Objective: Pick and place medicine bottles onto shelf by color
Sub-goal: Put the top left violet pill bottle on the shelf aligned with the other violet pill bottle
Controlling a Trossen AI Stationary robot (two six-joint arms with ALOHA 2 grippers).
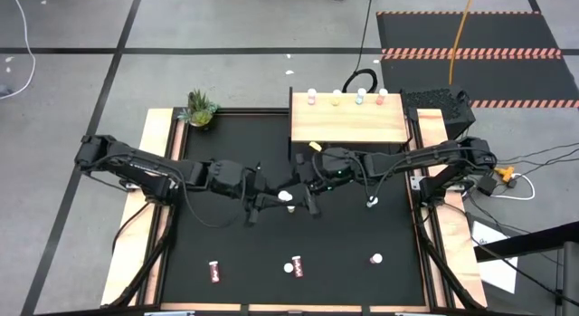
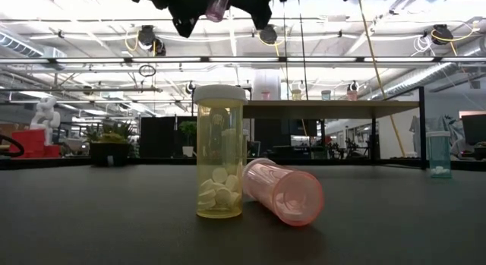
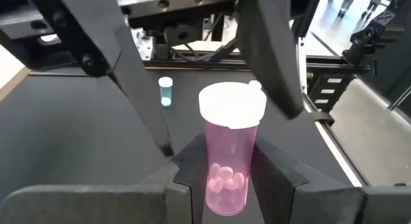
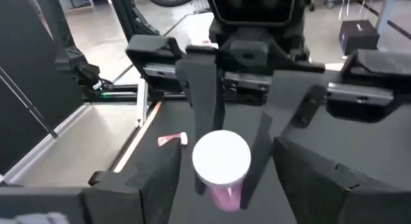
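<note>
A pink medicine bottle (image 3: 228, 153) with a white cap (image 1: 288, 196) hangs upright above the middle of the black table, with my left gripper (image 3: 228, 169) shut on it. My right gripper (image 4: 225, 185) comes from the table's right and is open. Its fingers stand on either side of the bottle's cap (image 4: 221, 156) with gaps showing, touching nothing. The light-wood shelf (image 1: 348, 126) stands at the far edge. Along its back stand a pink (image 1: 312, 99), a yellow (image 1: 336, 100), a blue (image 1: 359, 99) and a red bottle (image 1: 381, 99). My left gripper pinches the bottle's pink body (image 3: 215, 163), below the cap, between its two fingers (image 3: 186, 169). The fingers come nearly level from the table's left. The bottle stands upright in the hold, cap up, lifted well clear of the table (image 2: 216, 7).
On the table near the front are a lying red bottle (image 1: 215, 272), an upright yellow one (image 2: 220, 155) beside a lying pink one (image 2: 285, 190), and an upright red one (image 2: 439, 155). A blue bottle (image 1: 372, 202) stands right of centre. A potted plant (image 1: 199, 108) sits at the far left corner.
</note>
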